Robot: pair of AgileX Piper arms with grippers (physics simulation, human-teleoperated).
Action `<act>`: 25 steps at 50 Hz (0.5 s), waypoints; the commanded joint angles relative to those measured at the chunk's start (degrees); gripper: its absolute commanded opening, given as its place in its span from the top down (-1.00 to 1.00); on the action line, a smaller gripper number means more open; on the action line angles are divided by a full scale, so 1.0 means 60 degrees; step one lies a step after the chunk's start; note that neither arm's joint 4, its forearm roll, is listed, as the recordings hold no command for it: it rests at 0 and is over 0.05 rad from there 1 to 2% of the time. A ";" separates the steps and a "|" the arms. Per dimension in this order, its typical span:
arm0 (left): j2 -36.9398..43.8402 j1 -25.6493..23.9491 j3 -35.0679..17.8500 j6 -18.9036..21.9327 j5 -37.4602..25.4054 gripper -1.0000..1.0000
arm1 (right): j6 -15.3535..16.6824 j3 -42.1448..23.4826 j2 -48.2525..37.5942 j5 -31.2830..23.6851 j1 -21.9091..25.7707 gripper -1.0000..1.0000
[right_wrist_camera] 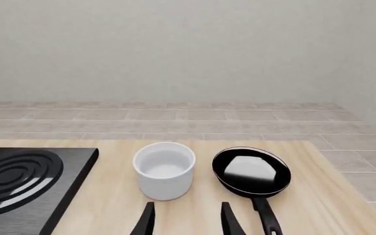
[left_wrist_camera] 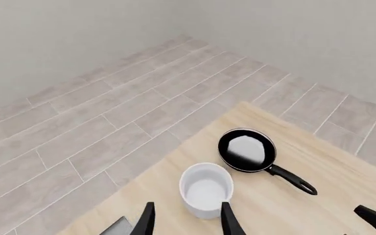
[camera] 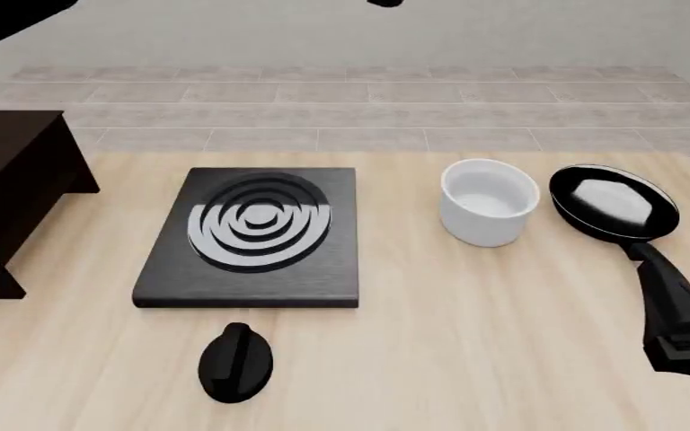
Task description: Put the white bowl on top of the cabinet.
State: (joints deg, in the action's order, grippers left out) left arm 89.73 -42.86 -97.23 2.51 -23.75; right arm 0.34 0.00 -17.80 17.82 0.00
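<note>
The white bowl (camera: 488, 202) stands upright on the light wooden tabletop (camera: 465, 341), between the black stove plate (camera: 255, 235) on its left and the black frying pan (camera: 613, 203) just beside it on the right, the two close together but apart. The dark cabinet (camera: 10, 189) sits at the far left of the tabletop, well apart from the bowl, with the stove plate between them. A black knob (camera: 236, 361) lies on the tabletop near the front edge of the stove plate. In the right wrist view the right hand (right_wrist_camera: 186, 219) has its fingers spread apart with nothing between them, and the bowl (right_wrist_camera: 165, 170) lies just ahead of the fingertips, slightly off toward the stove plate side. In the left wrist view the left hand (left_wrist_camera: 186, 219) is likewise open and empty, looking down from above the tabletop with the bowl (left_wrist_camera: 205, 190) near its fingertips and the pan (left_wrist_camera: 247, 150) beyond it. In the front view only part of the right arm (camera: 681, 314) shows at the right edge, near the pan's handle; neither hand touches the bowl.
</note>
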 commanded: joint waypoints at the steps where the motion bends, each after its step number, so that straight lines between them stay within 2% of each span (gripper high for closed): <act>1: 0.1036 -0.0333 -0.1511 0.0076 -0.0822 -1.00 | 0.0030 0.0000 -0.0053 0.0072 0.0004 -1.00; 5: 0.1461 -0.0520 -0.2084 -0.0036 -0.1165 -1.00 | -0.0016 0.0000 -0.0253 0.0240 0.0000 -1.00; 9: 0.1755 -0.0762 -0.2328 -0.0081 -0.1372 -1.00 | 0.0015 0.0000 0.0112 -0.0103 0.0005 -1.00; 22: 0.2336 -0.1131 -0.2542 -0.0091 -0.1622 -1.00 | 0.0010 0.0000 0.0025 -0.0020 0.0004 -1.00; 25: 0.2676 -0.1027 -0.2884 -0.0064 -0.1821 -1.00 | -0.0014 0.0000 -0.0074 0.0062 0.0003 -1.00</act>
State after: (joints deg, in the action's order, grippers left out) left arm 101.83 -48.17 -111.32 2.04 -32.37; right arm 0.35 0.00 -17.77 17.79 0.02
